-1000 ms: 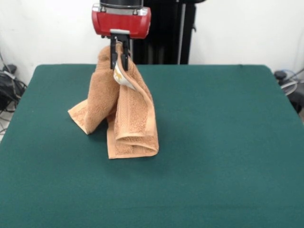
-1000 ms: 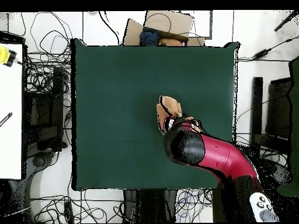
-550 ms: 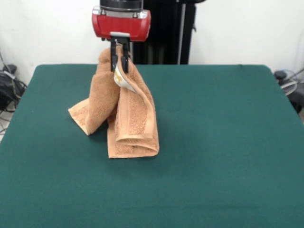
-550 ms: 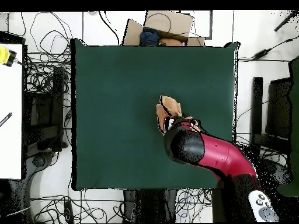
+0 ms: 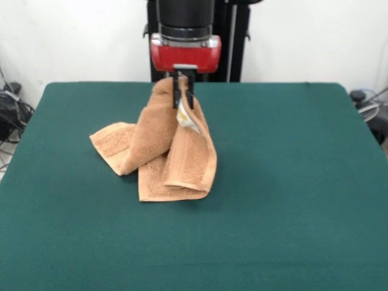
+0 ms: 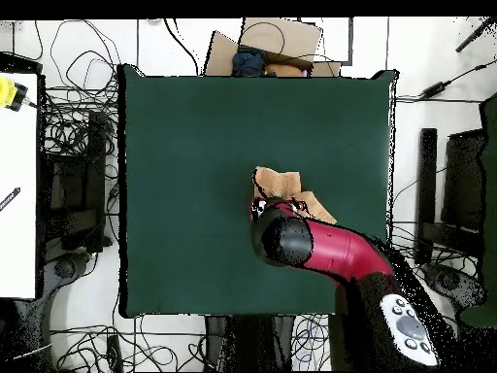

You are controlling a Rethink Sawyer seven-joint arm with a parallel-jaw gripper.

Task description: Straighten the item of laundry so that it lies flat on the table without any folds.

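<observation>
Orange-tan terry towel (image 5: 170, 151), front view: pinched at its peak by the gripper (image 5: 183, 97), draped in folds down to the green table (image 5: 291, 182), lower folds resting left of centre. Overhead view: towel (image 6: 286, 185) partly hidden under the red arm (image 6: 325, 251), near mid-table (image 6: 184, 146).

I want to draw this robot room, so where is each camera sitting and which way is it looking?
Front view: sits across the table, facing the robot; shows the red gripper pinching the orange-tan towel from above.
Overhead view: hangs above, looking straight down; shows the red and black arm reaching in from the bottom, covering part of the towel.
Both share: the green table, the towel, the arm's end.
</observation>
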